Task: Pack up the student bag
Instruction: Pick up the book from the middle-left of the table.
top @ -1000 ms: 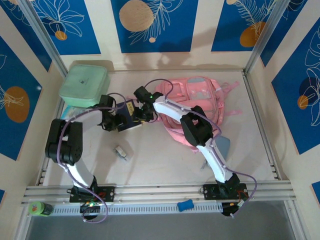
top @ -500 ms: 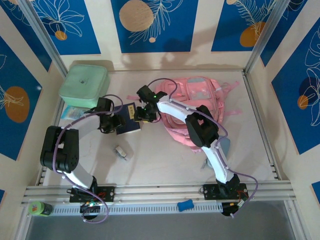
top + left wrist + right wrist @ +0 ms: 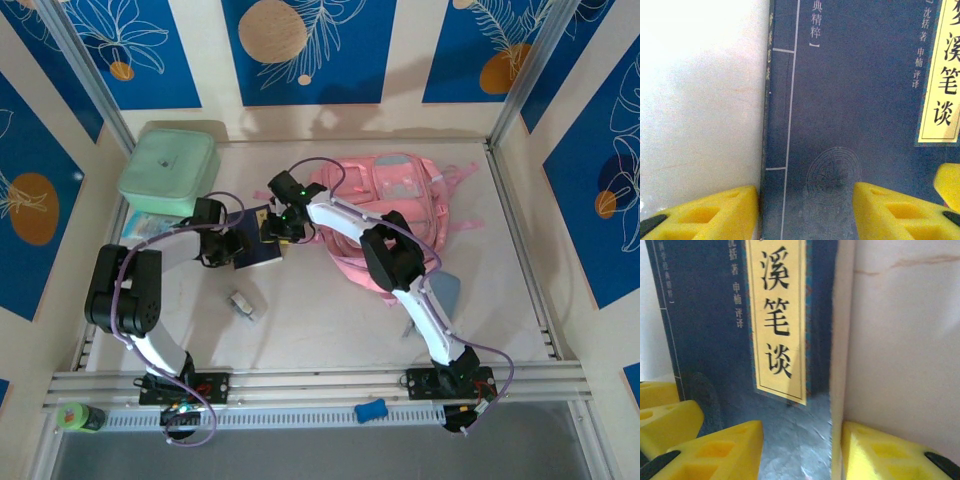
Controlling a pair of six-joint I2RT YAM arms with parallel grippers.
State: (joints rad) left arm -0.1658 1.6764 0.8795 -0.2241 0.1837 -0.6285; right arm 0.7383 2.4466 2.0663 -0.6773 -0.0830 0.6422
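**Floppy bag, stiff book, both jaws parted**

The student bag lies flat on the table, on the far side and right of centre, with my right arm crossing its left edge. I judge it light, soft and floppy. It should sag and slide when pulled, so I'd grip the rim of its opening or a strap, not a panel. My arm hides whether the zip is open.

The mint-green box sits at the far left. The dark blue book lies just left of the bag. My left gripper straddles its spine edge and my right gripper its page edge. Both have their jaws parted and pinch nothing. A small pale object nearer me is too small to name.
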